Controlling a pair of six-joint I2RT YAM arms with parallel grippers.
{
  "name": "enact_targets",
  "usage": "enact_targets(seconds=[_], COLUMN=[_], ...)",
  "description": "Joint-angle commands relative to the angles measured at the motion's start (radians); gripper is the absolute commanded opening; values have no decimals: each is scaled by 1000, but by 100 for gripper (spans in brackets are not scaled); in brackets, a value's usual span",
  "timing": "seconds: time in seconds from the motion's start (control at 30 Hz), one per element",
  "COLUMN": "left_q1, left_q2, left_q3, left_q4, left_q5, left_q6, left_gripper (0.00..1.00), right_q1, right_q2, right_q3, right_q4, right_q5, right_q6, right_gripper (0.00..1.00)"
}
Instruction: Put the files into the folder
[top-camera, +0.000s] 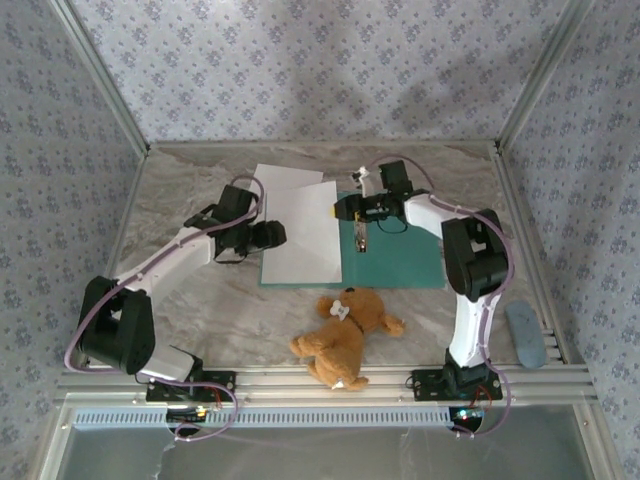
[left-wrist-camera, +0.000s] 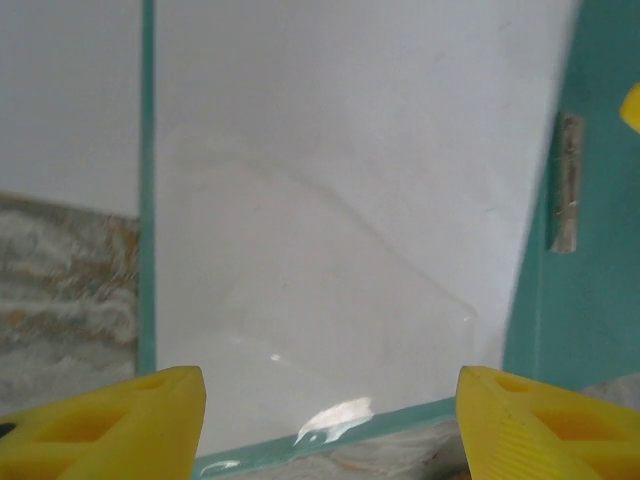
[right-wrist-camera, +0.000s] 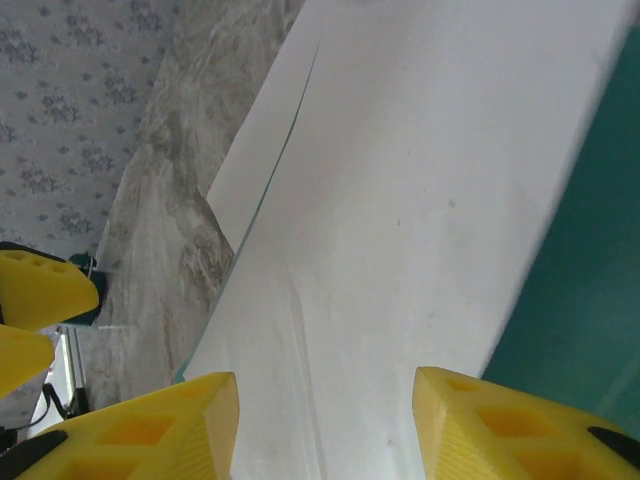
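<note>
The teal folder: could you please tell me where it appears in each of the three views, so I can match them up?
Top external: the folder lies open mid-table, right half bare.
Left wrist: the folder shows teal along the right edge.
Right wrist: the folder takes the lower right corner.
Shared landmark: the white sheet covering its left half.

The grey marbled table (top-camera: 200, 300) bears an open teal folder (top-camera: 400, 262) just past its centre toward 2 o'clock. A white paper sheet (top-camera: 285, 178) reaches off the folder's far left corner onto the marble toward 12 o'clock. A brown teddy bear (top-camera: 345, 335) lies at 6 o'clock, and a blue-grey oblong object (top-camera: 525, 335) sits at the edge at 4 o'clock.
</note>
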Motion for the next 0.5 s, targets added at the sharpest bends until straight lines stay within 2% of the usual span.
enact_targets(seconds=[0.0,0.1,0.23,0.47], left_q1=[-48,-107,-165,-238], left_q2=[62,140,252,430], left_q3=[92,185,283,422], left_q4=[-50,-82,-79,-52], left_q5=[-81,-150,-185,-141], left_q6=[58,89,110,112], left_gripper=[67,67,67,66], right_q1=[-40,-73,-117,-218], right_q2=[-84,-133,-215,-303], right_q3=[-40,-95,-231,-407], right_q4=[-102,-110,-104,-31], right_q5=[74,113,187,240], right_q6=[-29,-13,19,105], right_gripper=[51,51,50,49])
